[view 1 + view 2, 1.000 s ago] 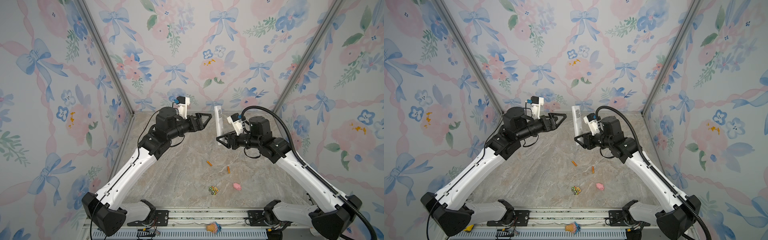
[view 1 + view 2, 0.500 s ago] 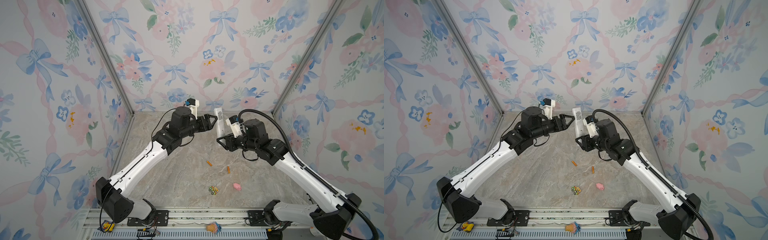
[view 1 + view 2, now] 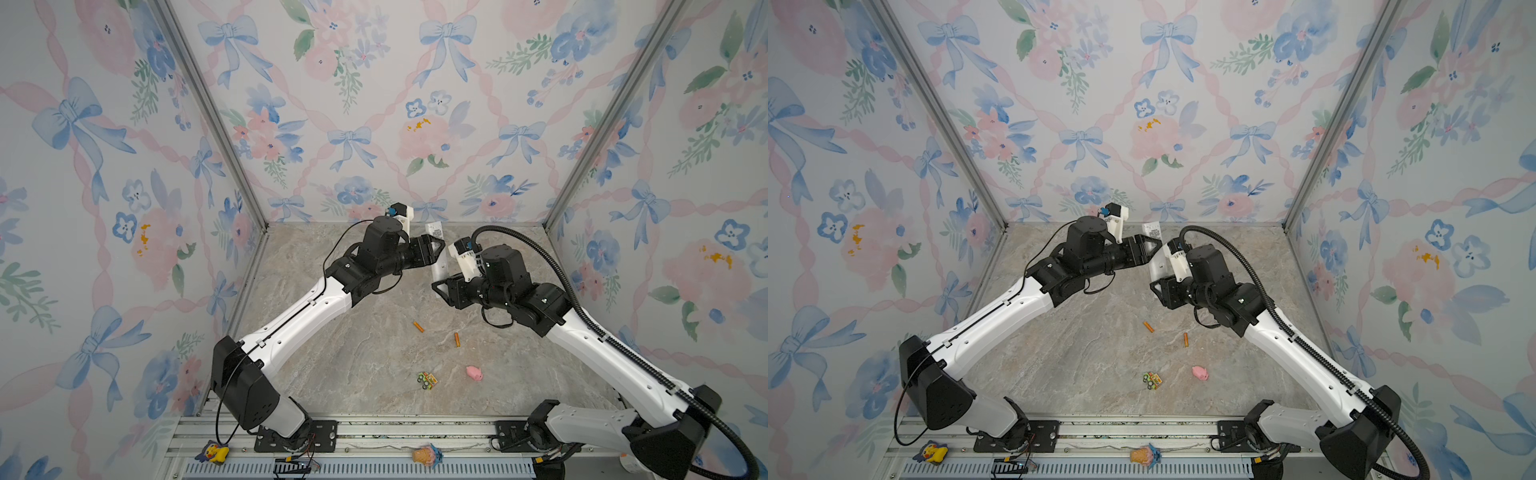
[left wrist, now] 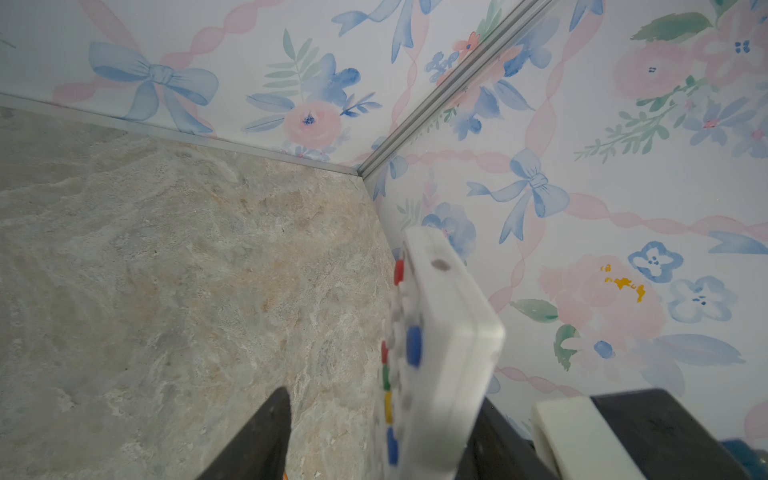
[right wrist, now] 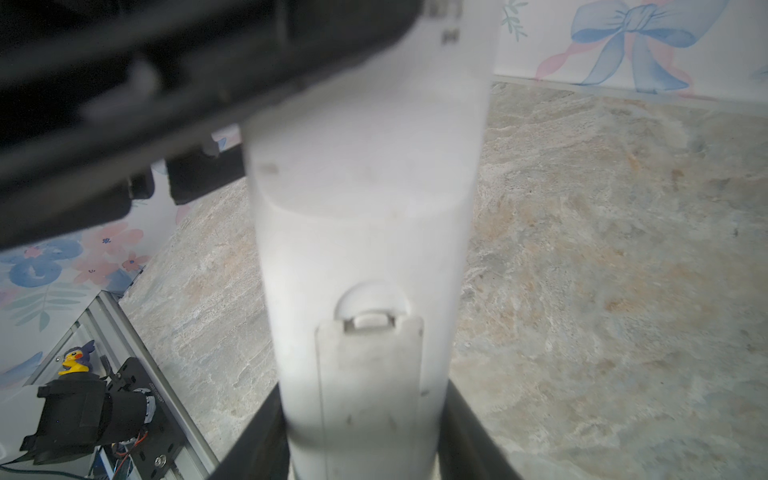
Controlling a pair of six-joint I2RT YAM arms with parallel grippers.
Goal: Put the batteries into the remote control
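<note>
My right gripper is shut on the lower end of the white remote control and holds it upright in the air at the back middle. In the right wrist view, fingers press both sides of the remote control; its battery cover sits in place. My left gripper straddles the upper end, open. In the left wrist view one finger stands apart from the buttoned face of the remote control. Two orange batteries lie on the table.
A pink pig toy and a small toy car lie nearer the front than the batteries. A duck toy and another small toy sit on the front rail. Flowered walls enclose the table on three sides.
My left arm has reached right to the remote's upper end and its jaws have narrowed around it. The right gripper has kept its hold, shifting only slightly.
</note>
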